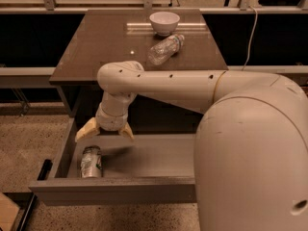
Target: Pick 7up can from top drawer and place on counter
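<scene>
The 7up can (pixel 91 161) lies on its side in the left part of the open top drawer (pixel 115 190), whitish-silver with green marks. My gripper (pixel 105 132) hangs open just above and slightly behind the can, its two pale fingertips (pixel 86 129) spread apart and empty, apart from the can. The counter (pixel 110 44) is the glossy brown slab above the drawer. My white arm reaches from the right across the drawer's back.
A white bowl (pixel 164 23) and a clear crinkled plastic bottle (pixel 165 49) sit on the counter's far right part. The drawer's left wall (pixel 62 150) stands close beside the can. A speckled floor lies at the left.
</scene>
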